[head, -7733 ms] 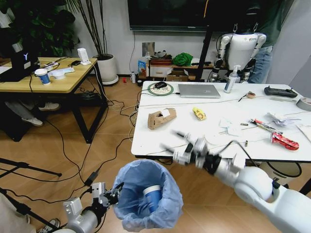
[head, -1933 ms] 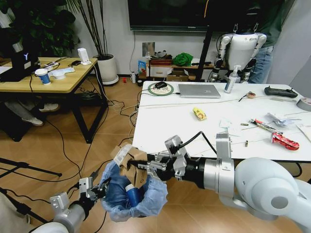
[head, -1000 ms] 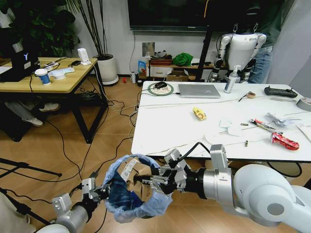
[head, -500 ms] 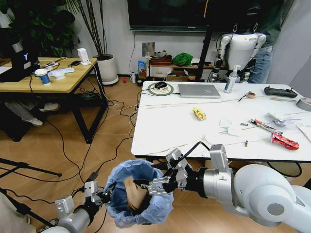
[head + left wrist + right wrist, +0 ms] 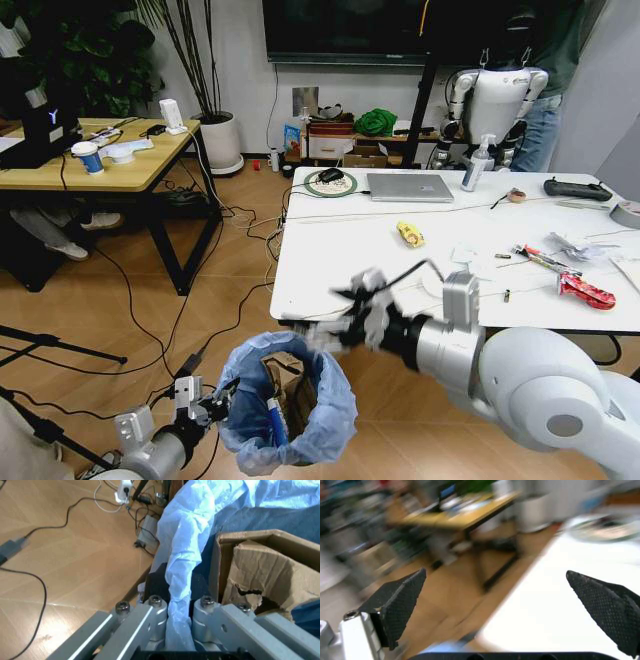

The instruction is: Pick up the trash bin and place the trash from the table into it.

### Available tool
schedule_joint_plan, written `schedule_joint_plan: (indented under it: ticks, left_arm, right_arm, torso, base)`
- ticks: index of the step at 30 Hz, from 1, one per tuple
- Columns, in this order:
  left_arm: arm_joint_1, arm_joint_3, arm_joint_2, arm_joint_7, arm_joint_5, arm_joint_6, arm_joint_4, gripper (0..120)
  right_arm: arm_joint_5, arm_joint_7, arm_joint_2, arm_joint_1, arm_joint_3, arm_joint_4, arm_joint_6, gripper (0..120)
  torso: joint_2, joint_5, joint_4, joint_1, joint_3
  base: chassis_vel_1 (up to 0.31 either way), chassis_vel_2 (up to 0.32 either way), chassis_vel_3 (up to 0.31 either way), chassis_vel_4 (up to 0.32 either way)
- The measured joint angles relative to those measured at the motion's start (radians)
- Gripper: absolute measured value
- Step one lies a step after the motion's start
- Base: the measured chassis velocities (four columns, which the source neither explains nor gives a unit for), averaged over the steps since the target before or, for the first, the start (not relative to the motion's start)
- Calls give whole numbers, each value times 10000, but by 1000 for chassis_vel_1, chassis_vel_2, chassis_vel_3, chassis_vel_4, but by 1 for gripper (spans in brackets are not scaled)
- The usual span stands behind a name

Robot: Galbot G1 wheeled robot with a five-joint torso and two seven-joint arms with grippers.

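Trash bin [image 5: 290,405] off the floor, held low in front of the desk [image 5: 340,260]; left end effector [image 5: 175,620] pinching the blue liner and rim. Torn cardboard carton [image 5: 290,385] already inside, with a blue-and-white paper cup [image 5: 274,415] beside it. Right end effector [image 5: 345,320] above the bin near the desk's front edge, fingers spread wide, nothing between them. Remaining on desk: yellow wrapper [image 5: 409,234], white tissues [image 5: 470,257], crumpled paper [image 5: 568,247], red snack wrapper [image 5: 585,291]. Estimate: pickup done, roughly a third of the litter binned, four or so pieces left.
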Motion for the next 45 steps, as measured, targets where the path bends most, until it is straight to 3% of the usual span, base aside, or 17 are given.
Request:
schedule_joint_plan:
  ticks: [7, 9, 13, 19, 26, 45]
  left_arm:
    - [-73, -110, 49, 73, 22, -46, 2, 2]
    - [-172, -155, 46, 105, 51, -86, 52, 2]
    - [-253, -174, 14, 118, 96, -117, 123, 2]
    - [-344, -205, 32, 153, 104, -140, 191, 2]
    - [-424, -152, -86, 174, 109, -153, 332, 2]
    - [-337, -199, -139, 235, 102, -186, 336, 2]
  right_arm:
    - [-1073, -352, 754, -1012, 1739, -1856, 359, 100]
    - [-1778, -1386, 1191, -1505, 2743, -2912, 487, 100]
    - [-2389, -2000, 1592, -2142, 3453, -3735, 462, 100]
    - [-3148, -2172, 1421, -2941, 3116, -4189, 329, 100]
    - [-3950, -2445, 1351, -2909, 2174, -4640, 327, 100]
    - [-3551, -3044, 1119, -2408, 2043, -5762, 167, 98]
  torso:
    - [-1, 0, -2, 3, 2]
    - [-1, 5, -2, 4, 3]
    - [-1, 4, -2, 4, 3]
    - [0, 3, -3, 4, 3]
    - [1, 3, -1, 4, 2]
    - [1, 3, -1, 5, 2]
  base:
    - [0, 0, 0, 0]
    - [0, 0, 0, 0]
    - [0, 0, 0, 0]
    - [0, 0, 0, 0]
    - [0, 0, 0, 0]
    - [0, 0, 0, 0]
